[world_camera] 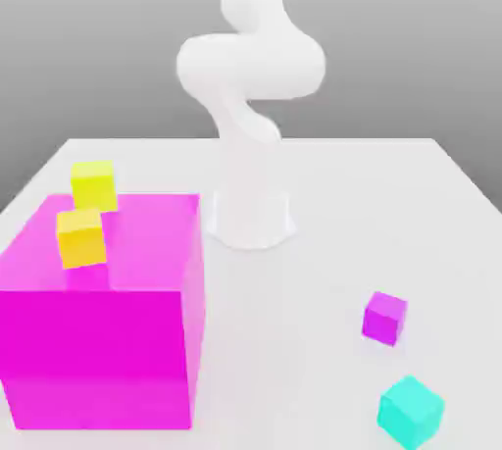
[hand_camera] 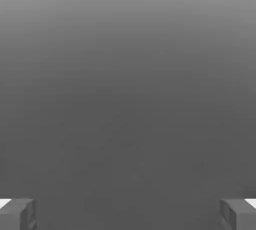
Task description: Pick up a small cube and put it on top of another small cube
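The small cyan cube [world_camera: 412, 411] rests on the white table near the front, on the exterior view's right. The small magenta cube [world_camera: 384, 318] sits a little behind it, apart from it. The white arm [world_camera: 250, 66] rises from its base at the table's middle back and goes up out of the picture. In the hand view my gripper [hand_camera: 128, 215] is open, its two grey fingertips [hand_camera: 18, 214] standing wide apart with nothing between them, in front of a plain grey background.
A huge magenta block [world_camera: 98, 325] fills the exterior view's front left. One small yellow cube [world_camera: 81, 237] lies on top of it, another yellow cube [world_camera: 94, 184] stands at its back edge. The arm's base [world_camera: 250, 218] stands beside the block.
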